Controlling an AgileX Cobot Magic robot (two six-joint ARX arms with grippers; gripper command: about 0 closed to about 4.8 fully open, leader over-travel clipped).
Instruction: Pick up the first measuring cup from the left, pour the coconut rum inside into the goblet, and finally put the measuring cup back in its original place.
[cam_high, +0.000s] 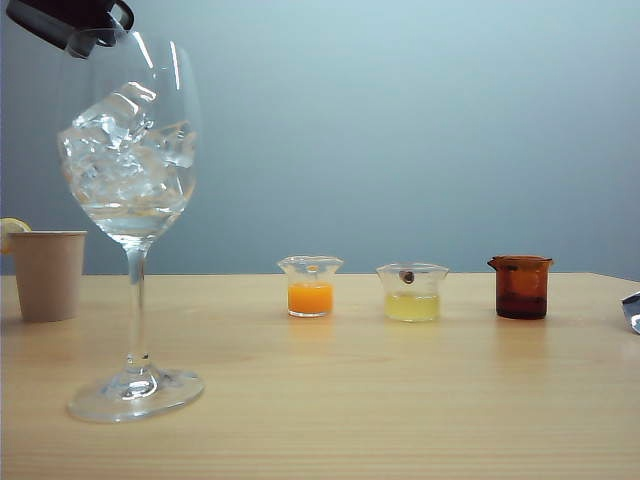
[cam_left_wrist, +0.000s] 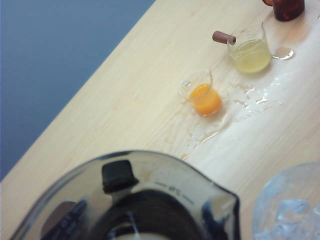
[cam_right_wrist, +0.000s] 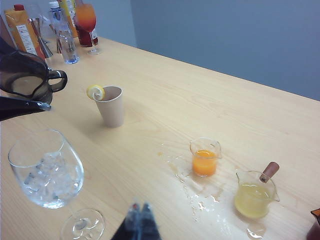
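From the exterior view, the left gripper (cam_high: 75, 20) sits at the top left corner, at about eleven o'clock from the bowl of the goblet (cam_high: 130, 180), carrying the smoky measuring cup (cam_high: 95, 40) just above the rim. The goblet holds ice and a little clear liquid at the bottom of the bowl. At three o'clock from its stem stand the orange cup (cam_high: 310, 287), the yellow cup (cam_high: 412, 293) and the brown cup (cam_high: 522, 287) in a row on the table (cam_high: 400, 400); a paper cup (cam_high: 47, 274) stands at nine o'clock.

In the left wrist view, the measuring cup (cam_left_wrist: 140, 200) fills the near edge, clamped between the gripper's partly closed jaws, one pad (cam_left_wrist: 117, 176) showing through the tinted wall. The goblet's icy bowl (cam_left_wrist: 290, 205) lies at three o'clock from it. Spilled liquid glistens on the table (cam_left_wrist: 150, 75) around the orange cup (cam_left_wrist: 202, 97).

In the right wrist view, the right gripper (cam_right_wrist: 140, 212) hangs idle with its fingertips pressed together, empty. The measuring cup (cam_right_wrist: 25, 75) is tilted at twelve o'clock above the goblet (cam_right_wrist: 47, 170), with rum (cam_right_wrist: 22, 85) seemingly left inside.

The pouring step appears to be in hand. The next move likely calls for a steeper tilt with the spout kept over the rim, then setting the cup back in its place on the table.
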